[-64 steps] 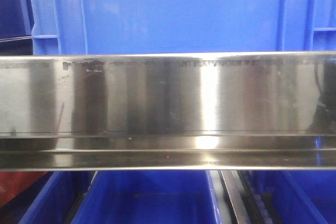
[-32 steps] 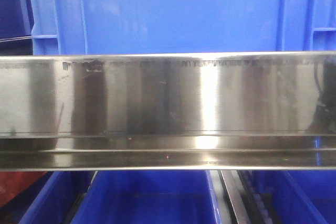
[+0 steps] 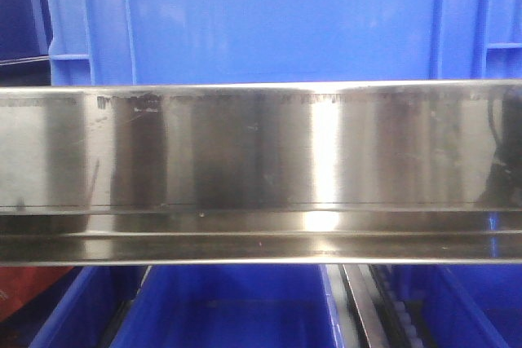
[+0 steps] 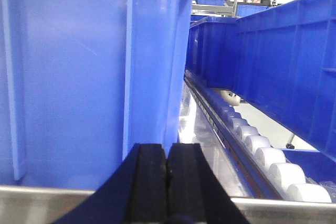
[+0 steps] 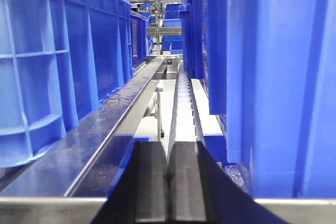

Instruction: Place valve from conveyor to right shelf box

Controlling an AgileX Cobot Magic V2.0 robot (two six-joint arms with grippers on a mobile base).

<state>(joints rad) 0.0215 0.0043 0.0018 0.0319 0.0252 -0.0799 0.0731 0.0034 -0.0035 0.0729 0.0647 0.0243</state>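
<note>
The valve and the conveyor are out of view in every frame. The front view is filled by a shiny steel rail of the right shelf point(image 3: 261, 152), with a blue box point(image 3: 269, 14) above it and another blue box point(image 3: 228, 307) below. My left gripper point(image 4: 167, 148) is shut with nothing between its black fingers, close to the wall of a blue box point(image 4: 68, 77). My right gripper point(image 5: 167, 145) is also shut and empty, pointing down a gap between a blue box on the left point(image 5: 58, 61) and one on the right point(image 5: 273, 77).
A track of white rollers point(image 4: 257, 145) runs along the shelf beside the left gripper, under further blue boxes point(image 4: 283, 61). A steel ledge point(image 5: 121, 108) and a roller lane point(image 5: 182, 103) stretch ahead of the right gripper. Steel bars cross the bottom of both wrist views.
</note>
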